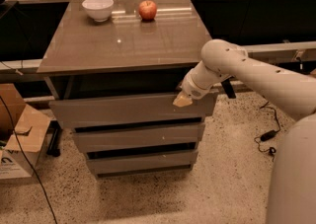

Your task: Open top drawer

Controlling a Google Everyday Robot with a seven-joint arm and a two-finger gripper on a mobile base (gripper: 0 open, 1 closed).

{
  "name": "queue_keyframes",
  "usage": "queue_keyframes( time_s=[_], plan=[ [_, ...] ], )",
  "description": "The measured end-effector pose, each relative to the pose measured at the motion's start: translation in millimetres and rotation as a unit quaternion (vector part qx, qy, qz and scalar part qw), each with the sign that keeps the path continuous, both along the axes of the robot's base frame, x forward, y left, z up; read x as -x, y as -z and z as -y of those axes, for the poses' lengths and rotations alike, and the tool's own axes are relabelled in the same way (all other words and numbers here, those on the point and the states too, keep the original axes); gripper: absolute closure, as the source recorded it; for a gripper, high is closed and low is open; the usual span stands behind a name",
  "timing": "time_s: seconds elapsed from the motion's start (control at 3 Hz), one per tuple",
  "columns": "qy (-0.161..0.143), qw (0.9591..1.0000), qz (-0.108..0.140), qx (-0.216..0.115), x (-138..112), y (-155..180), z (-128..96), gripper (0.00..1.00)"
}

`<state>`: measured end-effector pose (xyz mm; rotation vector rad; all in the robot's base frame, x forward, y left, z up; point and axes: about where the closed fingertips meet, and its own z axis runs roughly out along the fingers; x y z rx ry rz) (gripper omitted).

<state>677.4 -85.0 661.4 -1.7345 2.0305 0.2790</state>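
The top drawer (123, 110) is a wide grey-brown flat front just under the tabletop, wider than the two fronts below it. It stands out from the cabinet, with a dark gap above it. My gripper (182, 100) is at the drawer's upper right edge, its tan tip touching the top of the front panel. My white arm (247, 70) reaches in from the right.
A white bowl (98, 8) and a red apple (147, 9) sit at the back of the brown tabletop (123, 40). Two narrower drawer fronts (138, 136) lie below. A cardboard box (17, 134) stands on the floor at left. Cables (266, 136) lie at right.
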Motion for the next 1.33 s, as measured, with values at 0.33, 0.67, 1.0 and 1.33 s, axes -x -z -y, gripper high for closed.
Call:
queue_keyframes(
  time_s=[0.33,0.67,1.0,1.33],
  plan=[
    [0.002,0.9999,-0.012,-0.008,11.5,-6.8,-1.2,0.63],
    [0.002,0.9999,-0.012,-0.008,11.5,-6.8,-1.2,0.40],
    [0.002,0.9999,-0.012,-0.008,11.6,-6.7,-1.2,0.17],
    [-0.006,0.9992,-0.034,0.023,23.5,-0.3,5.2,0.00]
  ],
)
